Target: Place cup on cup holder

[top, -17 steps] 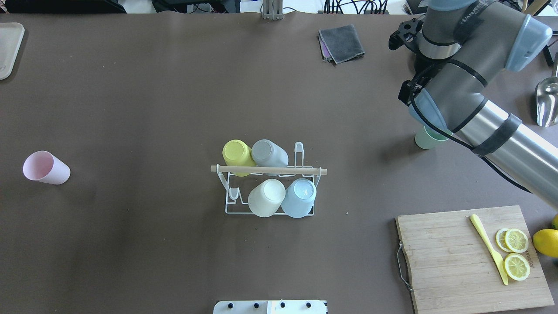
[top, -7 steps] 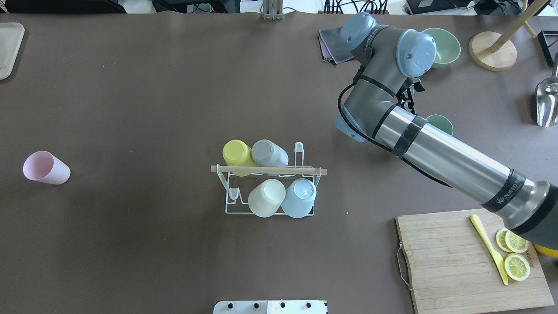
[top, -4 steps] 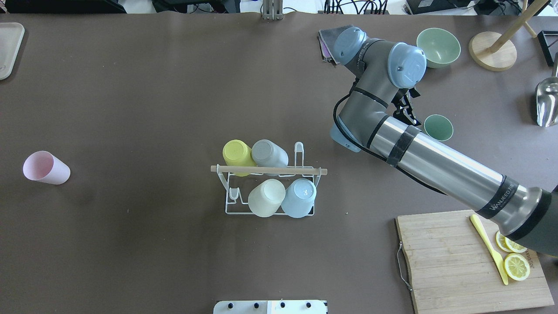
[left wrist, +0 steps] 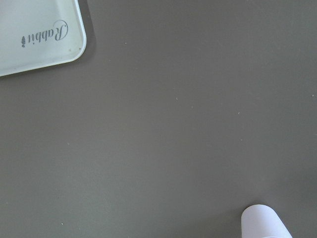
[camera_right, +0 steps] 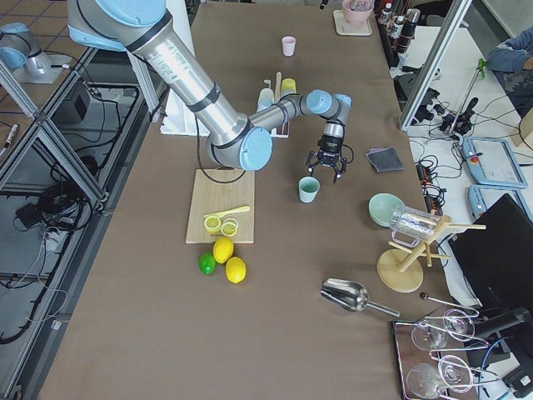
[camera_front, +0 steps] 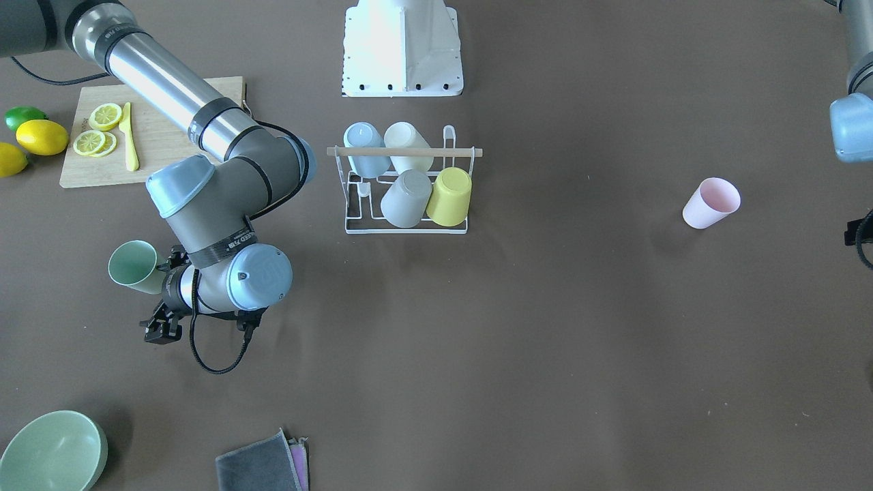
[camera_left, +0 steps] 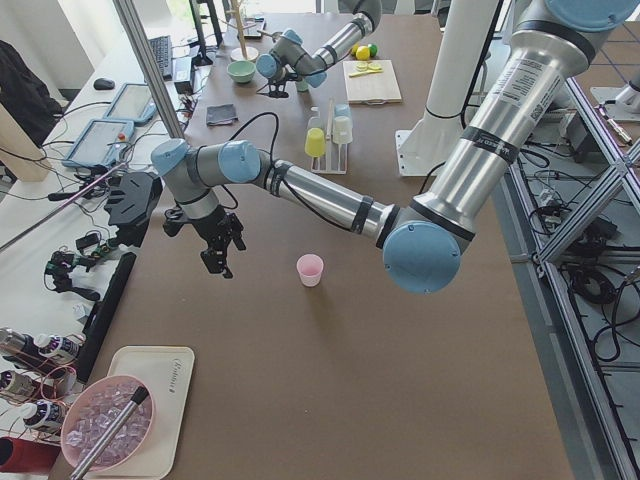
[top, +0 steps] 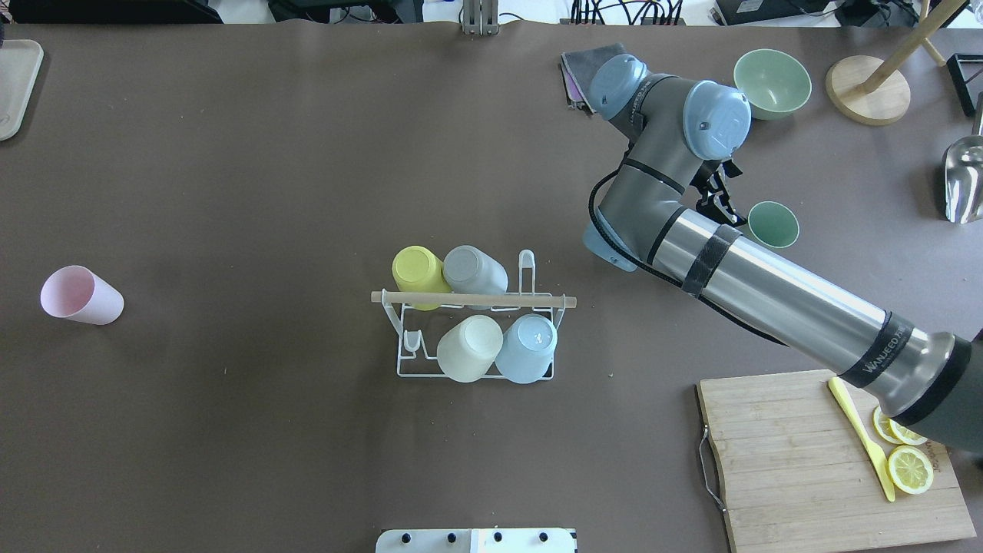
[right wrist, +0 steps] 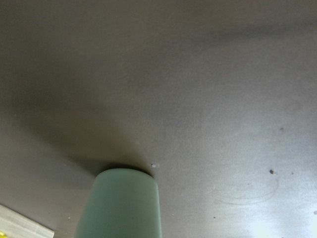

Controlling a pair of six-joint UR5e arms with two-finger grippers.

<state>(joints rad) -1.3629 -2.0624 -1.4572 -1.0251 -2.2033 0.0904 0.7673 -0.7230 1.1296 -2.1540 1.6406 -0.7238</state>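
Beside green cup [top: 773, 224], right pincer [top: 719, 201] half hidden under its arm [top: 776, 288]

Bright, even overhead light throws soft shadows on the brown table [top: 230, 192], while the right wrist view is dim, its green cup [right wrist: 121, 203] blurred.

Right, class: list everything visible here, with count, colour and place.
white wire cup holder: one, table centre
upturned plastic cups: four, yellow, grey, cream, blue, on cup holder
pink plastic cup: one, robot's left side
green plastic cup: one, robot's right side
green bowl: one, far right
folded grey cloth: one, far edge
wooden cutting board: one, under yellow knife, lemon slices
whole lemons: two, yellow, beside board
right gripper: open, beside green cup
left gripper: near pink cup, open
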